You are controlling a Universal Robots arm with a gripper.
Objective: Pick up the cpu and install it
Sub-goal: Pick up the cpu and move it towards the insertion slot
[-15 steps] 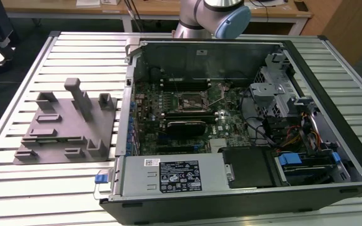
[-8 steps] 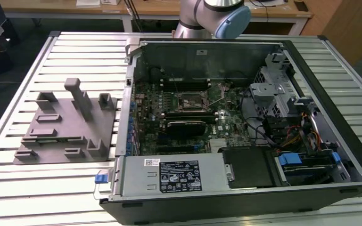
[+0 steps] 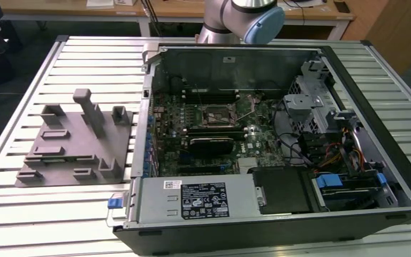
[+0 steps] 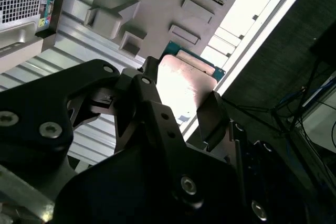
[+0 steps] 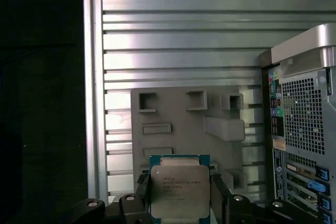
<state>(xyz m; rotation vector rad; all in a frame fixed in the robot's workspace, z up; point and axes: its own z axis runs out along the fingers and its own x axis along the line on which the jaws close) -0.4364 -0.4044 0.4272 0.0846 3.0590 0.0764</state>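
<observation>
- gripper (image 5: 181, 188) is pinching the cpu (image 5: 180, 192) by two opposite edges. The jaws are drawn in to chip width, with one black finger (image 5: 143, 184) pressing on each side of the rim.
- the second wrist view is showing the same grip: gripper (image 4: 181, 93) clamping the cpu (image 4: 184, 77), metal top glaring white, green edge poking out past the fingertips.
- the cpu is being held with its lid facing the first wrist camera, outside the pc case (image 5: 302, 124). It is showing in front of the grey fixture tray (image 5: 189, 124).
- the fixture tray (image 3: 77, 142) is lying flat on the slatted aluminium table (image 3: 91, 64), just beside the pc case (image 3: 377, 176), on the exterior view's left.
- the case is lying on its side with the panel off and the motherboard (image 3: 263, 142) showing. The socket (image 3: 216, 115) is showing a dark centre inside its metal frame, so the cpu is not yet installed.
- the arm (image 3: 245, 19) is coming in at the top of the exterior view, behind the case.
- writing: the cpu lid is carrying several lines of dark print, too fine to make out.
- the power supply (image 3: 155, 203) is wearing a black label with white text plus a small white sticker; I am not making out either one.
- the case rear is showing a perforated grille and coloured ports in both wrist views.
</observation>
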